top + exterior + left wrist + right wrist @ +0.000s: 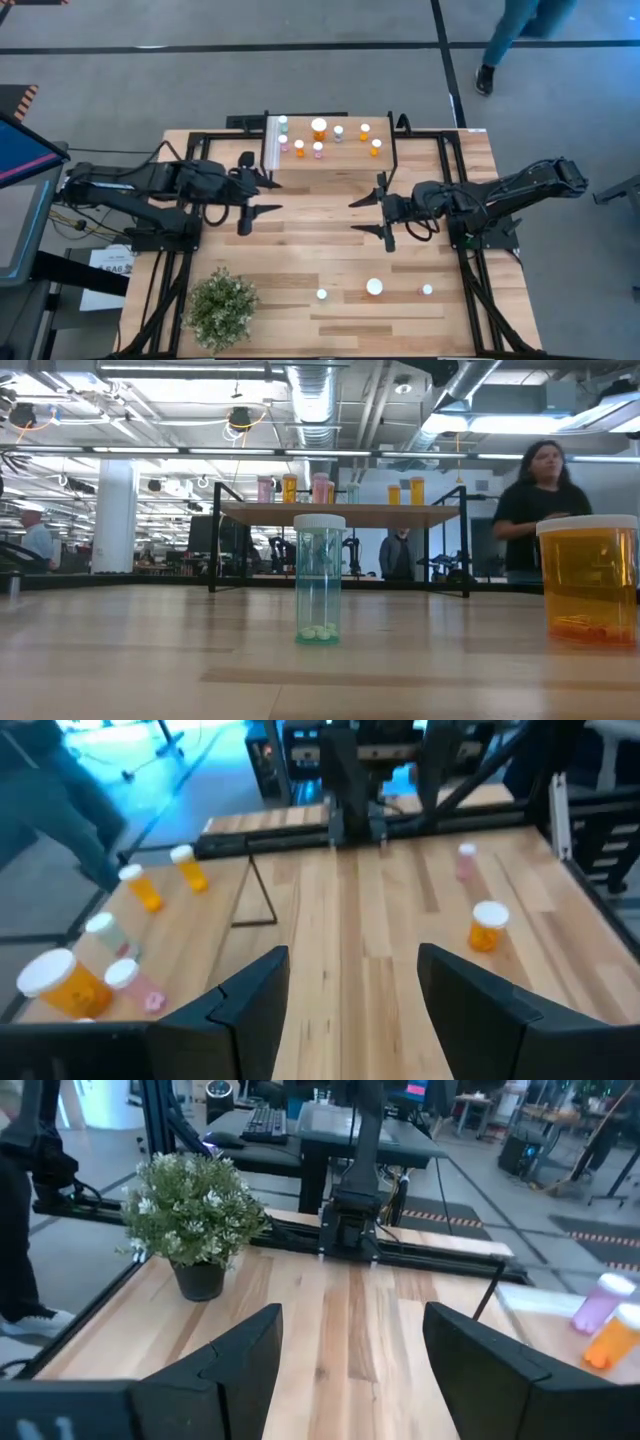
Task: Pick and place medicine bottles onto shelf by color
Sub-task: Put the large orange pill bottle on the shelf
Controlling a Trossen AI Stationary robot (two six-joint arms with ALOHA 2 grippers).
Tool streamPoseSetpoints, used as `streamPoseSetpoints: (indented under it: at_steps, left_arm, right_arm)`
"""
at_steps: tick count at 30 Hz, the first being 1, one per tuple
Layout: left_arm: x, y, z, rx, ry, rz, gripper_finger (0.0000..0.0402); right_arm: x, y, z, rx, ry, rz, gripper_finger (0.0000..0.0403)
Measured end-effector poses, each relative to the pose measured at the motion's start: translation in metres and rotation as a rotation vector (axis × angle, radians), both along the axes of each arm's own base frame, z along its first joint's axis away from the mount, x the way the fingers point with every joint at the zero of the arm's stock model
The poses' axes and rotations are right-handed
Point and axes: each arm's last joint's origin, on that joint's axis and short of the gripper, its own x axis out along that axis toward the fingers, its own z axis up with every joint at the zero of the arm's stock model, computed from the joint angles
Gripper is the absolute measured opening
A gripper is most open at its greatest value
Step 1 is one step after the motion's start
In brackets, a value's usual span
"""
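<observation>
Along the tabletop's near edge three white-capped medicine bottles [374, 287] beside a bushy green potted plant [221, 307] await sorting, while mid-table the left gripper [262, 195] and right gripper [366, 216] hover partly open, empty, facing, and eight bottles already stand on the light wood shelf [330, 160] at the far edge.

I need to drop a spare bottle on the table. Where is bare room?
Free: the wide strip between the left gripper and right gripper, and the patch between the plant and the blue-green bottle. Crowded: the shelf, covered with bottles.
</observation>
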Motion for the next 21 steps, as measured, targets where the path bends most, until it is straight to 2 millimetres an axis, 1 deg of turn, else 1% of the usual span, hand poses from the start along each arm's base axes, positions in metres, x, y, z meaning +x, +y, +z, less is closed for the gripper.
streamPoseSetpoints:
  at_steps: [5, 7, 11, 17, 21]
  left_arm:
    - [-0.009, 0.000, 0.010, -0.013, -0.075, 0.000, 0.0210]
    - [-0.010, -0.002, 0.008, -0.031, -0.111, -0.010, 0.0210]
    - [-0.007, -0.015, -0.010, -0.048, -0.178, -0.068, 0.0210]
    - [-0.004, -0.033, -0.044, -0.064, -0.224, -0.083, 0.0210]
    - [-0.003, -0.042, -0.055, -0.070, -0.291, -0.115, 0.0210]
  right_arm:
    - [-0.006, -0.005, 0.008, -0.024, -0.036, -0.011, 0.0265]
    - [-0.010, -0.006, 0.012, -0.014, -0.058, -0.013, 0.0265]
    - [-0.018, -0.002, 0.018, 0.015, -0.073, 0.006, 0.0265]
    - [-0.027, 0.013, 0.015, 0.040, -0.016, 0.063, 0.0265]
    - [-0.029, 0.019, 0.014, 0.028, -0.006, 0.043, 0.0265]
